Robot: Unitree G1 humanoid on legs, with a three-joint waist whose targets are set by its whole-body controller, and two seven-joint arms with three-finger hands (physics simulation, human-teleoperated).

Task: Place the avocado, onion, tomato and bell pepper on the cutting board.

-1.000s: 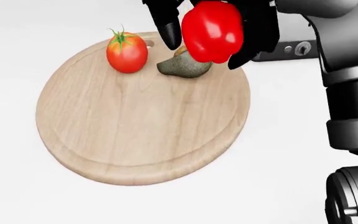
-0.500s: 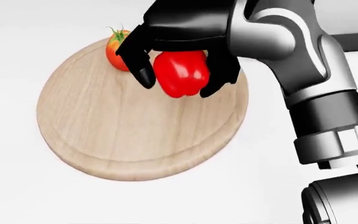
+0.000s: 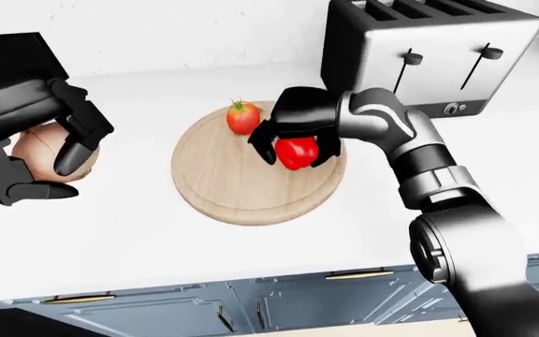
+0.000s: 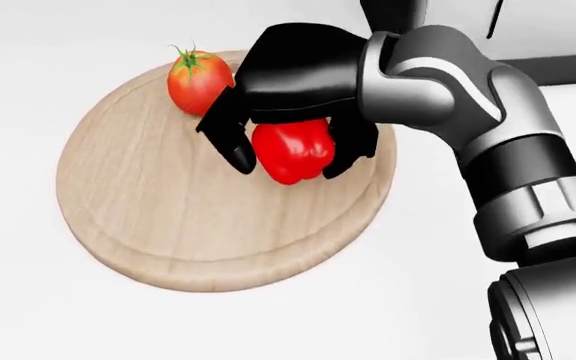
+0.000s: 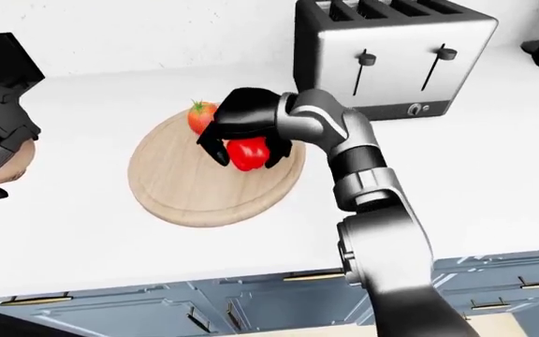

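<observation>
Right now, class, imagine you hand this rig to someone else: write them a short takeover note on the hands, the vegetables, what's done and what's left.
Right hand: shut on the bell pepper, held over the cutting board.
Left hand: fingers round the onion, off the board at the left-eye view's left.
Tomato: on the board, near its top edge.
Avocado: not visible now, possibly hidden behind the right hand.
Done: tomato placed.
Left: release the pepper, bring the onion over, check the avocado.
</observation>
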